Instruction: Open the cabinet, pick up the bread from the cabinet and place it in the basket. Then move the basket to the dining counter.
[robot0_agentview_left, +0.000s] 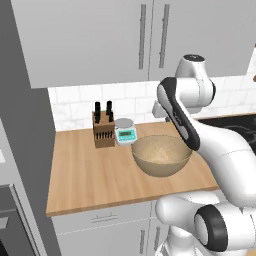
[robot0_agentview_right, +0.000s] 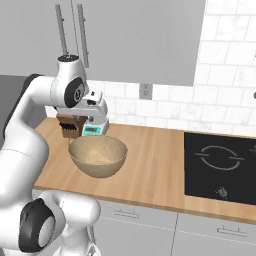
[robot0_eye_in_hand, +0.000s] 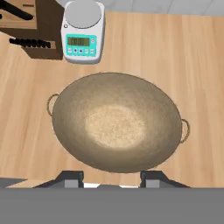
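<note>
The big round basket (robot0_eye_in_hand: 116, 127) is sitting on the wood counter (robot0_agentview_left: 85, 175), just near of the kitchen scale (robot0_eye_in_hand: 83, 33) and the knife block (robot0_agentview_left: 102, 129). The pincer (robot0_eye_in_hand: 111, 180) is hanging over the basket with its fingers spread apart, holding nothing. The cabinet (robot0_agentview_left: 100, 35) doors above are staying closed.

No text, label or brand can be read anywhere. The kitchen scale (robot0_eye_in_hand: 82, 31) has a small display (robot0_eye_in_hand: 78, 41), but its digits are too blurred to make out.
</note>
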